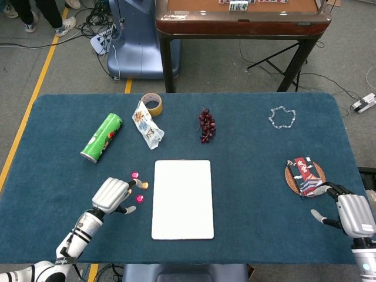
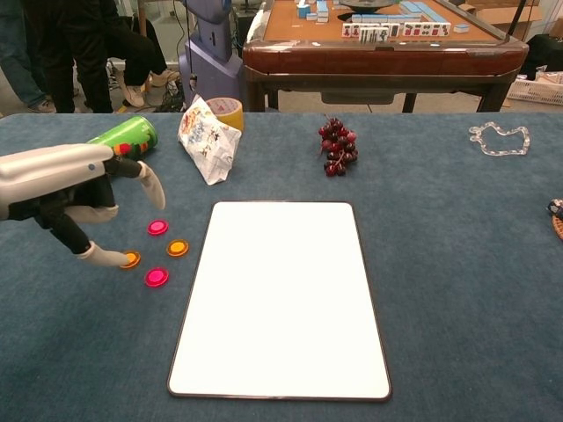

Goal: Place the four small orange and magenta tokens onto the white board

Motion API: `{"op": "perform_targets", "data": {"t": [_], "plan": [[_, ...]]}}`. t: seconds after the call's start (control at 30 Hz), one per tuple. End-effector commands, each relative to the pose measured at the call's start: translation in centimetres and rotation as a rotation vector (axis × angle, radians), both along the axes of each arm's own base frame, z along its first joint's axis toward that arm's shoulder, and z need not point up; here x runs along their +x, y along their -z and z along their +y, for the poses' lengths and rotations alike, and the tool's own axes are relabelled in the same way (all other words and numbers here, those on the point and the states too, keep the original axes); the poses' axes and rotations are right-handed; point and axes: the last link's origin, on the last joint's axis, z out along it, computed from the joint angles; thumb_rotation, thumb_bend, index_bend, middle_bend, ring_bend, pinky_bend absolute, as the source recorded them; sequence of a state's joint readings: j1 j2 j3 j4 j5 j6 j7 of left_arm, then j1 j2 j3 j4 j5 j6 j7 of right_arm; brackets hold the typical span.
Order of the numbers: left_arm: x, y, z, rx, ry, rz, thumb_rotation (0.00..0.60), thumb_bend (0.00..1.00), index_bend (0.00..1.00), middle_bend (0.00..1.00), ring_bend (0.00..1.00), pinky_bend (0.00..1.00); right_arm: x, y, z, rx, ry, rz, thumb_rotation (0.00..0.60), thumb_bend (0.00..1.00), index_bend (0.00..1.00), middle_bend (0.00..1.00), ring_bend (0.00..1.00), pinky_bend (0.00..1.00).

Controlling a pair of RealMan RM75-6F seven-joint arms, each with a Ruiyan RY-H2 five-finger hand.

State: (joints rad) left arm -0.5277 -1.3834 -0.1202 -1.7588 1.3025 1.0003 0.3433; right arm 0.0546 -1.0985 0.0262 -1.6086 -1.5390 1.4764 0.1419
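Chest view: we see left hand (image 2: 66, 189) spread, empty, over the tokens (image 2: 157, 277) | tokens at 9 o'clock of white board (image 2: 281, 299), off it | right hand (image 1: 351, 212) out of view

Both hands wear ribbed silver-grey shells with pale fingertip caps and black linkages between the fingers. The left hand (image 1: 112, 195) joins a white forearm through a black-banded wrist; the right hand (image 1: 351, 212) meets a silver cuff.
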Motion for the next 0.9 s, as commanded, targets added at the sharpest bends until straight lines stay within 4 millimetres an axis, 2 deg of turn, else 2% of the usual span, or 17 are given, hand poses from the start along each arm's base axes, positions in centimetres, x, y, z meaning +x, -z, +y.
{"op": "perform_targets", "data": {"t": [0.03, 0.5, 0.9], "plan": [[0.0, 0.6, 0.2, -0.011, 0.0, 0.011, 0.6, 0.08, 0.43, 1.0, 1.0, 1.0, 0.1, -0.1, 0.0, -0.001, -0.001, 0.001, 0.6, 0.13, 0.43, 0.37, 0.36, 0.52], [-1.4, 2.3, 1.5, -0.051, -0.056, 0.112, 0.6, 0.08, 0.44, 1.0, 1.0, 1.0, 0.2, 0.4, 0.0, 0.019, -0.002, -0.001, 0.6, 0.13, 0.43, 0.37, 0.36, 0.52], [-2.3, 3.6, 2.3, -0.054, -0.101, 0.141, 0.6, 0.15, 0.45, 1.0, 1.0, 1.0, 0.4, 0.8, 0.0, 0.033, -0.007, 0.001, 0.6, 0.13, 0.43, 0.37, 0.36, 0.52]]}}
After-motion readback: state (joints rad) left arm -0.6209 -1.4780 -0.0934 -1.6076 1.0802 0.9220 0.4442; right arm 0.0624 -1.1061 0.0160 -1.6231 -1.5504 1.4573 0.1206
